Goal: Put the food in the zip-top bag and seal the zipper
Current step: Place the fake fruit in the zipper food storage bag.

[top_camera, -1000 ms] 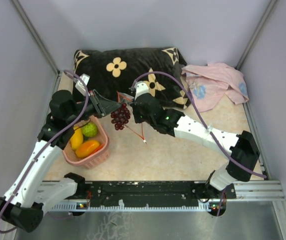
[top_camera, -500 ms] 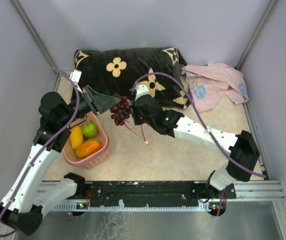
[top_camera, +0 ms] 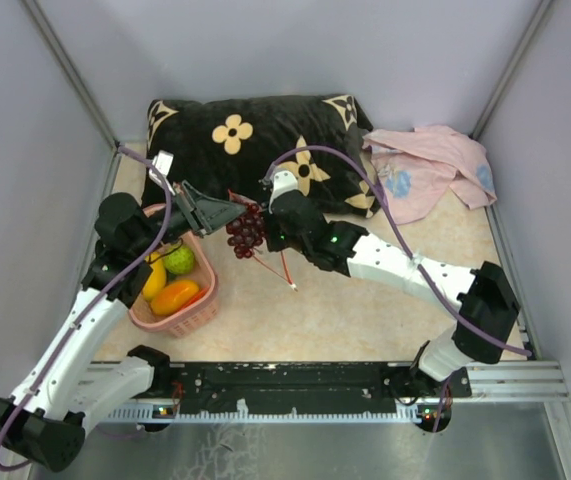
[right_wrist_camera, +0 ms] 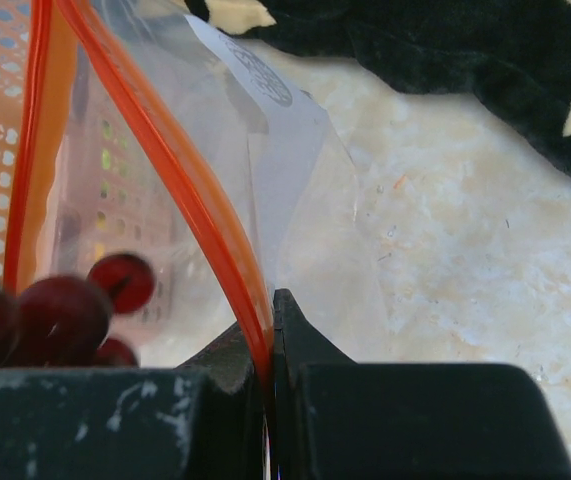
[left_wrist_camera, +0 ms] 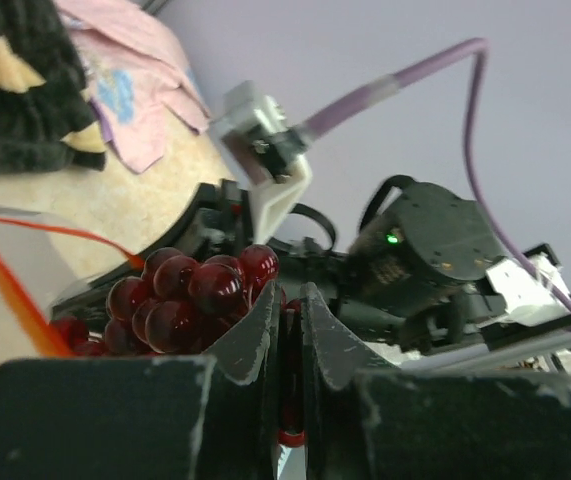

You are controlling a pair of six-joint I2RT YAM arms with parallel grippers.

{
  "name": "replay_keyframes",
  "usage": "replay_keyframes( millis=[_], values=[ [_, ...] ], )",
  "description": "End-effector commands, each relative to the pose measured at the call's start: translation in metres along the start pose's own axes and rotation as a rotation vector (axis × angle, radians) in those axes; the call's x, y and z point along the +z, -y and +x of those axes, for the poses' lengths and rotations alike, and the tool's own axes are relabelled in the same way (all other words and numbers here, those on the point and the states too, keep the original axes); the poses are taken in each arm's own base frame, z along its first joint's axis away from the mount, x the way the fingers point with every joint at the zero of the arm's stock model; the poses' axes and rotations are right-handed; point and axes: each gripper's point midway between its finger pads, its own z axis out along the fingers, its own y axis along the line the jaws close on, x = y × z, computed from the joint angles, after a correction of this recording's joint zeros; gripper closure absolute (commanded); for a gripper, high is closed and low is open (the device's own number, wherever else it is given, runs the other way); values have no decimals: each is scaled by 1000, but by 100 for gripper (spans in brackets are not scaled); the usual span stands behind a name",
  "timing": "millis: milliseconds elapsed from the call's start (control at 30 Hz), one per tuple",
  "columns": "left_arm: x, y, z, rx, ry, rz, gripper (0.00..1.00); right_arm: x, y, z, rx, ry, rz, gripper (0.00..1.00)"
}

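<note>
Table behind zipper in right tool

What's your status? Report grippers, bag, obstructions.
Left gripper shut on dark red grape bunch. Right gripper pinching red-orange zipper strip of clear zip-top bag. Toy fruits in pink basket. No obstruction seen.

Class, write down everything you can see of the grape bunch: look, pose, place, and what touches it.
The grape bunch is a cluster of glossy dark red balls, plastic by the shine. The left gripper is shut on it and holds it in the air, right of the pink basket. It hangs at the mouth of the zip-top bag, between the two orange zipper strips, one pinched by the right gripper.
</note>
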Motion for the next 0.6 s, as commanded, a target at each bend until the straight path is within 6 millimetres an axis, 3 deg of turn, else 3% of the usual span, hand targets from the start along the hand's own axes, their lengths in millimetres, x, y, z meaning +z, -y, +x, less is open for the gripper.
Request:
replay_keyframes(
  millis=[0,133,300,400,567],
  values=[
    [-1,-34,1,19,35,-142,100,-17,-7,-29,42,95,-43,100],
    [-10,-81,10,-22,36,-355,100,-20,-9,-33,47,104,-55,100],
    [-22,-111,13,-5,38,-517,100,-24,-14,-37,48,108,-79,100],
    [-24,-119,12,4,26,-565,100,-24,-17,-38,49,108,-92,100],
    [-13,-105,15,-27,-13,-490,100,-22,-21,-38,47,97,-111,100]
  ],
)
